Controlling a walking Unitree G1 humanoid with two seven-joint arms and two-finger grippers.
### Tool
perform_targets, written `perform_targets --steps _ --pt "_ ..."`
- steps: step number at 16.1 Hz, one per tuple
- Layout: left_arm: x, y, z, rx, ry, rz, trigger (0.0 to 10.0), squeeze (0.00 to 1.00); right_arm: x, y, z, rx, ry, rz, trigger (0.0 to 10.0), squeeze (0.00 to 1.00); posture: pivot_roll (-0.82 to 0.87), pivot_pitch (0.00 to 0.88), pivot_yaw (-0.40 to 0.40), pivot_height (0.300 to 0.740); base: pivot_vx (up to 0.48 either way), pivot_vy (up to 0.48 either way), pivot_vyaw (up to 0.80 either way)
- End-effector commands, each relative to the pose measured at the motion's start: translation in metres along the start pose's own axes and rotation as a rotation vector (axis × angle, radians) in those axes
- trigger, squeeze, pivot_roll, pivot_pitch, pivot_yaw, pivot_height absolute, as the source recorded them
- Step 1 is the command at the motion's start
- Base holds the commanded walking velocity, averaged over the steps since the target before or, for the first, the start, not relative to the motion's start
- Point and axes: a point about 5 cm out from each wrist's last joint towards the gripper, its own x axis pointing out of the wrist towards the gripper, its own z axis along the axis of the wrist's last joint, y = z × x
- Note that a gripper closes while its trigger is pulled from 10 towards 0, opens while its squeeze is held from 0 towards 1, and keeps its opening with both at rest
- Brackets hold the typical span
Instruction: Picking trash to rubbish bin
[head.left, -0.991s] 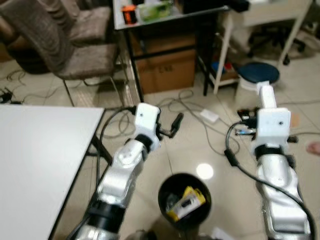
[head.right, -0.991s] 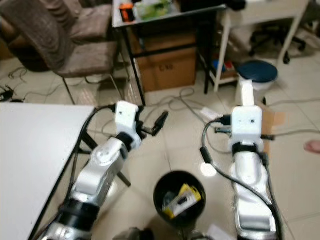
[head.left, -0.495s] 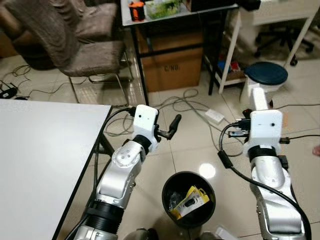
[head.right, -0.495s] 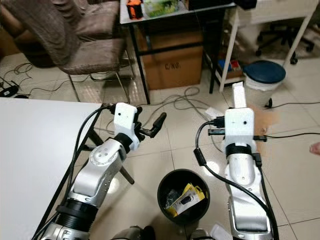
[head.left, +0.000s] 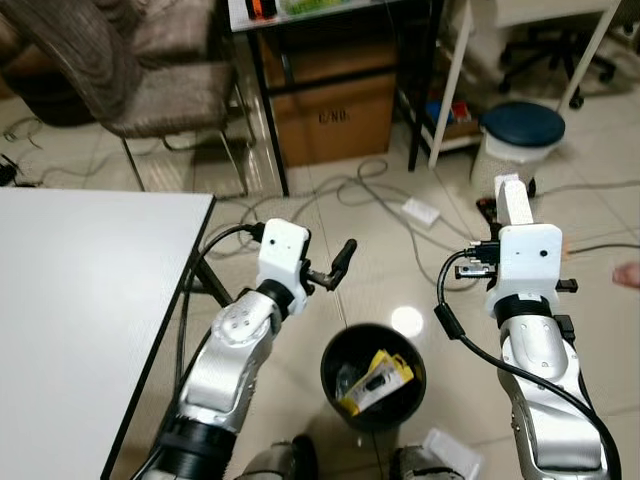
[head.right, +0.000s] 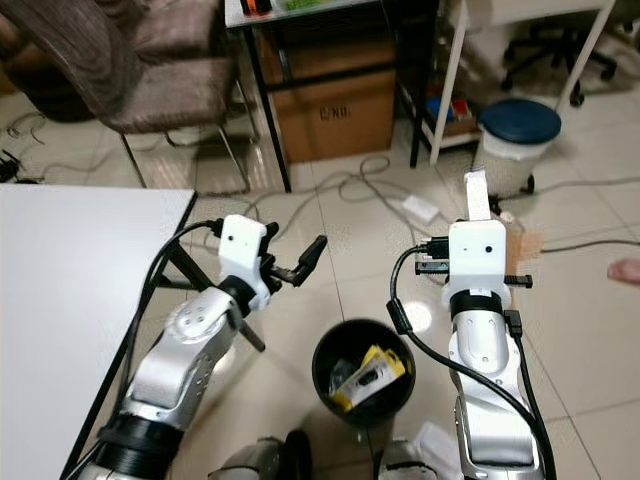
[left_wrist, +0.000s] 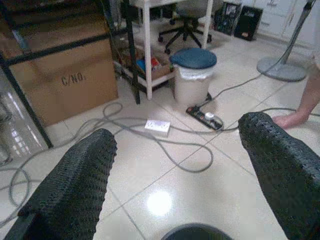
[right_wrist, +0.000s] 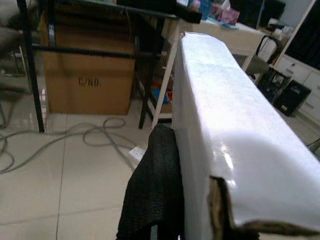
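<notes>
Head views: a round black bin (head.left: 373, 376) stands on the glossy tiled floor (head.left: 380, 250) between the two silver arms. Inside it lies a yellow packet (head.left: 375, 380) with some crumpled clear wrap. The left gripper (head.left: 338, 268) hangs above the floor just to the left of the bin, its black fingers apart with nothing between them. The right gripper (head.right: 476, 200) is to the right of the bin and holds a flat white box (head.left: 511, 198), long and narrow, which stands up from the wrist. A white table (head.left: 70, 300) with a thin dark edge fills the left side. Farther back there is a brown fabric chair (head.left: 150, 80), a cardboard carton (head.left: 330, 115) under a black metal desk, a small pale bin with a blue lid (head.left: 518, 140), and grey cables (head.left: 370, 200) looping over the tiles.

Left wrist view: the two fingers (left_wrist: 75, 180) are wide apart and have a rough woven texture. Between them I see shiny tiles, cables, a white power strip (left_wrist: 159, 125), and the black rim of the bin (left_wrist: 192, 233) at the lower edge.

Right wrist view: one black textured finger (right_wrist: 157, 190) presses against the smooth white side of the box (right_wrist: 225, 135), which has a torn brown corner near the wrist.
</notes>
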Motion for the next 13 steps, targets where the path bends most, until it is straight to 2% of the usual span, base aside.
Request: perform_targets --steps 1,4,6,8,13 --pt "-0.003 0.0 0.0 0.002 0.007 -0.016 10.0 0.0 -0.001 0.001 -0.005 0.001 0.02 -0.005 10.0 0.0 -0.09 0.249 0.14 0.74 0.0 0.0 0.0" --pt "-0.01 0.0 -0.003 0.006 0.021 -0.023 10.0 0.0 -0.003 0.006 -0.011 0.019 0.05 -0.003 10.0 0.0 -0.08 0.262 0.147 0.74 0.0 0.0 0.0" --pt "-0.018 0.0 -0.012 0.04 0.041 -0.056 10.0 0.0 -0.007 0.017 -0.021 0.049 0.084 0.023 10.0 0.0 -0.07 0.301 0.158 0.74 0.0 0.0 0.0" --pt "-0.025 0.006 -0.024 0.046 0.084 -0.033 10.0 0.0 -0.007 0.026 -0.033 0.043 0.118 0.047 10.0 0.0 -0.05 0.328 0.159 0.74 0.0 0.0 0.0" --pt "-0.033 0.014 -0.024 0.069 0.094 0.015 10.0 0.0 -0.001 0.036 -0.04 0.08 0.133 0.103 10.0 0.0 -0.01 0.372 0.164 0.74 0.0 0.0 0.0"
